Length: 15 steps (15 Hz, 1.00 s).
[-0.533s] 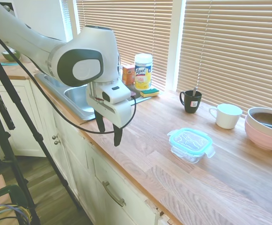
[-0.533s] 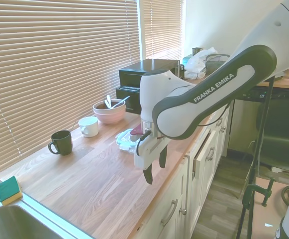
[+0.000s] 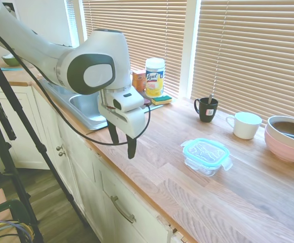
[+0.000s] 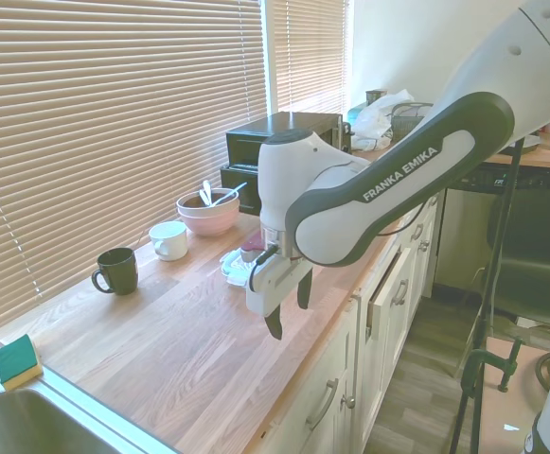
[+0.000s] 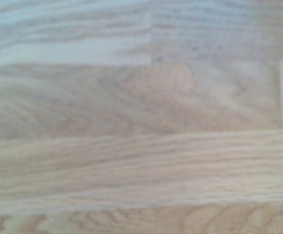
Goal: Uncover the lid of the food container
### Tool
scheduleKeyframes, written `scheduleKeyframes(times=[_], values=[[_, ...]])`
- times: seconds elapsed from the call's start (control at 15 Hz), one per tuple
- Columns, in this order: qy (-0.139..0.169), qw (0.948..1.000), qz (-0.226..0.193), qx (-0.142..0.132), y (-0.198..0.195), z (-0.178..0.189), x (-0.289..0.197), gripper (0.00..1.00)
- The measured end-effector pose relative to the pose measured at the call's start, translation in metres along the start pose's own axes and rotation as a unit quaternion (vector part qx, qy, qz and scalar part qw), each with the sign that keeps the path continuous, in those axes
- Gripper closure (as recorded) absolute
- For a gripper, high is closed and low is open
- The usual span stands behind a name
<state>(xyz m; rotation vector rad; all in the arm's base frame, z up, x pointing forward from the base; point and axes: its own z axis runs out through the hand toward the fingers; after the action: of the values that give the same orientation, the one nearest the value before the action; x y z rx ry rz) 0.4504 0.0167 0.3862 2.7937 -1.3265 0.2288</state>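
Note:
The food container (image 3: 203, 164), a small clear glass dish, sits on the wooden counter with the teal-rimmed lid (image 3: 206, 150) snapped on top. My gripper (image 3: 122, 148) hangs open above the counter's front edge, well to the left of the container and touching nothing. From the second exterior view the gripper (image 4: 289, 317) is also open, and my arm hides most of the food container (image 4: 235, 268). The wrist view holds only blurred wood grain of the counter (image 5: 141, 117).
A black mug (image 3: 206, 109), a white mug (image 3: 245, 124) and a pink bowl (image 3: 287, 139) with utensils stand behind the container by the blinds. A wipes canister (image 3: 155, 77) and a sponge (image 3: 161, 99) stand next to the sink (image 3: 86, 109).
My gripper has shifted a little along the counter toward the container, still open. Container and lid have not moved.

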Motion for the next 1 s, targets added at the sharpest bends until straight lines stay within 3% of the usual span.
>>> scheduleKeyframes(times=[0.27,0.47,0.67,0.87,1.0], values=[[0.066,0.9977,-0.001,-0.016,-0.028,0.003,0.015,0.0],[0.128,0.9911,-0.007,-0.036,-0.043,0.015,0.027,0.0],[0.199,0.9786,-0.015,-0.049,-0.058,0.021,0.033,0.0],[0.252,0.9656,-0.023,-0.062,-0.076,0.025,0.035,0.0],[0.296,0.9511,-0.037,-0.078,-0.086,0.031,0.036,0.0]])
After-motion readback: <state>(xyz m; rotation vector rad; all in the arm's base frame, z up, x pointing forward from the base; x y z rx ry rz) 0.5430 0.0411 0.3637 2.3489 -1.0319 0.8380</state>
